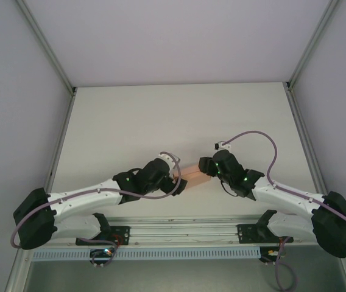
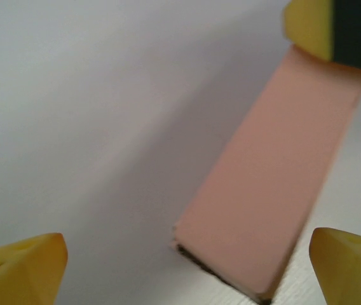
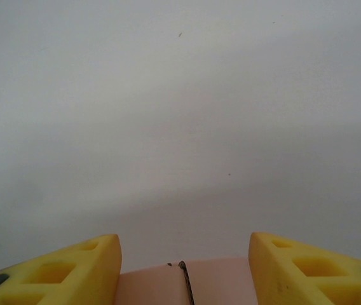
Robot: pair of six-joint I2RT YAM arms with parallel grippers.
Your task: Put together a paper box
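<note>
white worktop point(image 1: 179, 115), walled by pale panels on three sides, seen from above and behind. left arm point(image 1: 88, 198) and right arm point(image 1: 282, 194) both reach inward from the near edge and meet just in front of centre. left gripper point(image 1: 176, 181): jaws spread wide and holding nothing. in the left wrist view its yellow fingertips point(image 2: 21, 270) sit far apart at the lower corners, with the near end of the box between them, nearer the right-hand tip and apart from both. right gripper point(image 1: 208, 167): jaws closed onto the far end of the box. in the right wrist view its yellow fingers point(image 3: 72, 270) flank the pink card, which fills the gap between them. paper box point(image 1: 194, 174): a salmon-pink, flat rectangular box, lying lengthwise between the two grippers — one end in the right gripper, the other pointing at the left gripper. a thin dark shadow runs under its near end point(image 2: 269, 184); whether that end touches the worktop cannot be told. seam point(image 3: 183, 279) — a fine dark line across the box's top face between the right gripper's fingers.
</note>
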